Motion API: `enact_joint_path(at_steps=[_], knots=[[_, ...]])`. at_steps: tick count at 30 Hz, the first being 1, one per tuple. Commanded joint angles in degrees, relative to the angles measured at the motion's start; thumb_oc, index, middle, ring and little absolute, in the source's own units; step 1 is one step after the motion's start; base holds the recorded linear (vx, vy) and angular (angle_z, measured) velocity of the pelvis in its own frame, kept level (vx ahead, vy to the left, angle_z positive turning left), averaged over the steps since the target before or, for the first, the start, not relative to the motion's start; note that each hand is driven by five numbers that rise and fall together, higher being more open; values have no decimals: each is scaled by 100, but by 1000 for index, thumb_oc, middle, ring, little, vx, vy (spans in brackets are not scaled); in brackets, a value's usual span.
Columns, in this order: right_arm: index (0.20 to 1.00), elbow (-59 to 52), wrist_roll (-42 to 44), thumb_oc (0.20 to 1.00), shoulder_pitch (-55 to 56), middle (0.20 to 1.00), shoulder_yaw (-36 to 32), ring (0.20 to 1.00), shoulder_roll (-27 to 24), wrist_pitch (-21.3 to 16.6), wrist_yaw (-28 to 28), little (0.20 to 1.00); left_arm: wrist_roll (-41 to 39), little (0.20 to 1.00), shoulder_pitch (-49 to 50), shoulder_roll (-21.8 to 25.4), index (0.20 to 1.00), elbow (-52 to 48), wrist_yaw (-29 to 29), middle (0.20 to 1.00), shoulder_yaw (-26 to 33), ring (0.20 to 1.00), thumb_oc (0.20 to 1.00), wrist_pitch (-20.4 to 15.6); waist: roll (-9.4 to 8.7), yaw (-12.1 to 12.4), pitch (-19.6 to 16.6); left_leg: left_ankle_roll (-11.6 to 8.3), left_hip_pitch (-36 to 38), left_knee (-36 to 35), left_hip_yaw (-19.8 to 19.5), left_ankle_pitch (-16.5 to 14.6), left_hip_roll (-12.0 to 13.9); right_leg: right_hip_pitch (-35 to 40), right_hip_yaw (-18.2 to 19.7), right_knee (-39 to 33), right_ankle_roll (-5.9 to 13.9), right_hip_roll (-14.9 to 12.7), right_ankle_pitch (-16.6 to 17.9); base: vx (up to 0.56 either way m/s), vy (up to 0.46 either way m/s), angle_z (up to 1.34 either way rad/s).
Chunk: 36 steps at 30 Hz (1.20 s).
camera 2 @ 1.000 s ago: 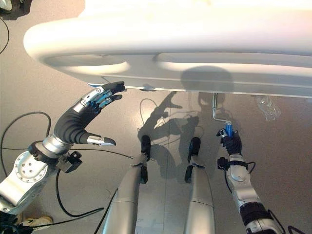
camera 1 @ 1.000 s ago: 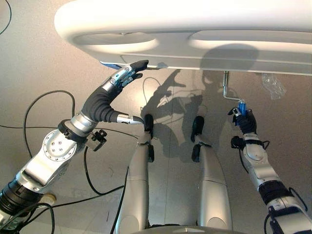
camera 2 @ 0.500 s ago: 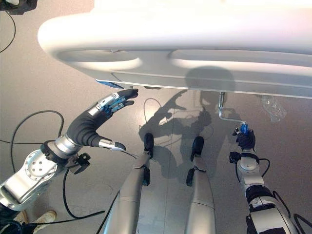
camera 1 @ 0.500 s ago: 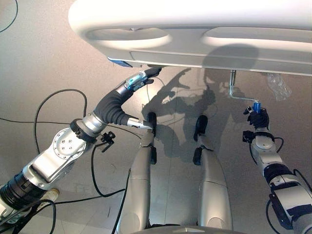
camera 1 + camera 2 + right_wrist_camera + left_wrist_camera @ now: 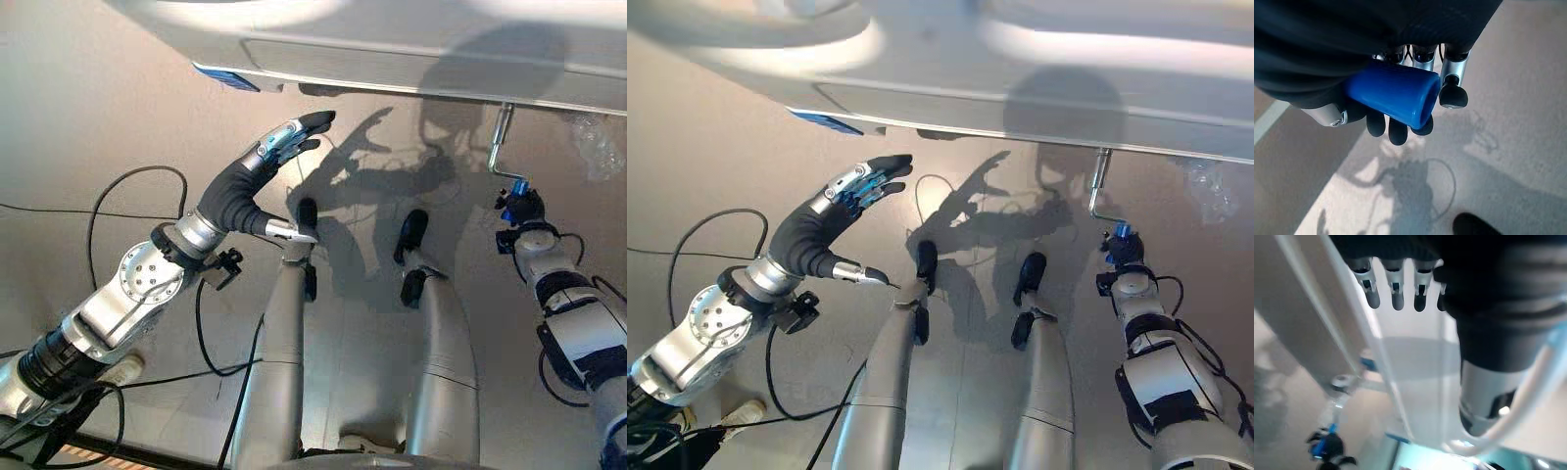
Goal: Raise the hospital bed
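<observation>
On the left side, the left hand is raised above the floor with its fingers straight and a little spread, so it is open and holds nothing. Its dark fingertips are near the lower edge of the hospital bed's white footboard, but I cannot tell if they touch it. The thumb points down and away from the fingers. In the left wrist view the fingers stand in a row, straight, with the pale panel of the bed past them.

The footboard goes across the far part of the scene, from left to right. A small blue label is on its lower edge, at the far left, just beyond the left hand.

To the right, a metal crank hangs down under the footboard. Its bar is bent to the side and ends in a blue handle. The right hand is closed around this blue handle. In the right wrist view the fingers are curled around the blue tube, and its open end shows beside the outermost finger, away from the thumb.

At the far right, a piece of clear plastic wrap lies on the floor, just beside the crank and apart from the right hand.
</observation>
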Motion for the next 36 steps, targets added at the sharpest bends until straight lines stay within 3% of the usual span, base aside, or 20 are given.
enact_joint_path(at_steps=[1, 2, 3, 5, 6, 7, 10, 11, 12, 13, 15, 18, 19, 20, 21, 24, 26, 27, 30, 36], knots=[[200, 97, -1033, 200, -496, 200, 1020, 200, 60, 535, 381, 200, 94, 1000, 130, -581, 1000, -583, 132, 1000, 320, 1000, 1000, -237, 468, 68, -131, -38, -285, 349, -101, -243, -11, -252, -40, 817, 256, 178, -522, 74, 52, -7], [200, 86, -1034, 200, -547, 200, 1012, 200, 50, 533, 377, 200, 97, 1000, 95, -574, 1000, -587, 133, 1000, 352, 1000, 1000, -239, 474, 77, -131, -16, -417, 284, -90, -53, 3, -377, -77, 746, 210, 184, -352, 46, 30, -1], [200, -46, -1195, 200, -714, 200, 1207, 200, 380, 564, 443, 200, 161, 1000, 202, -798, 1000, -568, 197, 1000, 374, 1000, 1000, -174, 477, 145, -131, -41, -562, 578, -74, -330, -47, -474, -67, 964, 241, 169, -561, 54, 45, 1], [200, -93, -1359, 200, -863, 200, 1332, 200, 531, 597, 462, 200, 157, 1000, 201, -875, 1000, -553, 239, 1000, 442, 1000, 1000, -170, 484, 179, -131, -18, -799, 582, -60, -163, -55, -686, -102, 925, 181, 165, -409, 47, 46, 1], [200, -116, -1342, 200, -830, 200, 1339, 200, 630, 603, 453, 200, 155, 1000, 248, -893, 1000, -534, 290, 1000, 441, 1000, 1000, -159, 479, 181, -131, -36, -712, 675, -71, -370, -81, -605, -60, 1014, 232, 156, -582, -37, 29, 3], [200, -127, -1343, 200, -891, 200, 1335, 200, 623, 604, 446, 200, 160, 1000, 214, -883, 1000, -542, 294, 1000, 482, 1000, 1000, -159, 482, 184, -131, -15, -856, 613, -65, -180, -70, -739, -99, 944, 186, 159, -414, 90, 30, 3], [200, -70, -1431, 200, -861, 200, 1385, 200, 813, 620, 477, 200, 169, 1000, 277, -917, 1000, -526, 362, 1000, 510, 1000, 1000, -150, 478, 205, -131, -21, -812, 724, -91, -393, -101, -703, -65, 1063, 217, 153, -596, 3, 36, 0], [200, -87, -1609, 200, -918, 200, 1483, 200, 921, 642, 476, 200, 161, 1000, 256, -930, 1000, -547, 386, 1000, 548, 1000, 1000, -152, 487, 242, -131, 4, -974, 664, -85, -204, -83, -841, -117, 979, 164, 152, -427, 63, 9, -3], [200, -75, -1609, 200, -861, 200, 1490, 200, 939, 644, 481, 200, 157, 1000, 305, -935, 1000, -546, 384, 1000, 521, 1000, 1000, -148, 479, 232, -131, -17, -838, 736, -91, -398, -92, -714, -78, 1056, 210, 151, -597, -50, 21, -2], [200, -85, -1611, 200, -920, 200, 1486, 200, 927, 643, 475, 200, 161, 1000, 265, -928, 1000, -551, 386, 1000, 556, 1000, 1000, -150, 485, 238, -131, 4, -976, 667, -86, -206, -82, -841, -117, 980, 163, 154, -427, 0, 0, 0], [200, -238, -1930, 200, -873, 200, 1742, 200, 1156, 640, 491, 200, 141, 1000, 285, -915, 1000, -539, 430, 1000, 549, 1000, 1000, -173, 459, 247, -131, -21, -852, 742, -95, -406, -95, -721, -77, 1030, 202, 162, -600, 0, 0, 0], [200, -547, -2030, 200, -856, 200, 1928, 200, 1449, 537, 541, 200, 102, 1000, 298, -951, 1000, -552, 451, 1000, 570, 1000, 1000, -214, 446, 244, -131, -19, -873, 739, -82, -410, -107, -720, -76, 994, 204, 168, -584, 21, 3, 0], [200, -556, -2033, 200, -916, 200, 1926, 200, 1437, 537, 536, 200, 106, 1000, 260, -945, 1000, -557, 452, 1000, 606, 1000, 1000, -216, 452, 249, -131, 1, -1012, 669, -76, -217, -97, -848, -115, 917, 158, 170, -413, 0, 0, 0], [200, -547, -2030, 200, -856, 200, 1929, 200, 1450, 537, 541, 200, 102, 1000, 299, -951, 1000, -552, 451, 1000, 571, 1000, 1000, -214, 445, 244, -131, -19, -872, 739, -82, -410, -107, -720, -76, 994, 204, 168, -584, -55, 16, -2], [200, -974, -2222, 200, -939, 200, 2203, 200, 1816, 399, 622, 200, 101, 1000, 282, -895, 1000, -552, 497, 1000, 599, 1000, 1000, -278, 455, 266, -131, 2, -1025, 669, -90, -210, -94, -854, -136, 874, 158, 179, -403, 66, 13, -3], [200, -1360, -2305, 200, -858, 200, 2421, 200, 2040, 240, 662, 200, 100, 1000, 354, -863, 1000, -557, 530, 1000, 543, 1000, 1000, -338, 479, 287, -131, -12, -884, 782, -95, -436, -120, -723, -83, 978, 215, 165, -599, 30, 18, -4], [200, -1923, -2347, 200, -898, 200, 2614, 200, 2056, 92, 690, 200, 79, 1000, 307, -811, 1000, -576, 502, 1000, 541, 1000, 1000, -392, 497, 291, -131, 10, -1025, 697, -92, -216, -109, -851, -131, 879, 175, 151, -404, -26, 16, -1], [200, -1924, -2342, 200, -836, 200, 2614, 200, 2063, 97, 697, 200, 74, 1000, 343, -817, 1000, -570, 499, 1000, 505, 1000, 1000, -391, 491, 287, -131, -11, -886, 763, -98, -407, -118, -724, -93, 953, 222, 150, -574, 0, 0, 0], [200, -2728, -2174, 200, -767, 200, 2712, 200, 1973, -102, 708, 200, 42, 1000, 359, -704, 1000, -562, 463, 1000, 467, 1000, 1000, -476, 486, 285, -131, -9, -852, 738, -103, -391, -118, -690, -86, 918, 229, 148, -558, 24, -2, -3], [200, -5408, -1142, 200, -206, 200, 2563, 200, 1212, -803, 658, 200, 390, 1000, 274, -397, 1000, -320, 663, 1000, 346, 1000, 1000, -661, 315, 81, -131, 14, -796, 502, -27, -121, -87, -652, -104, 681, 222, 136, -299, -19, 6, 0]])
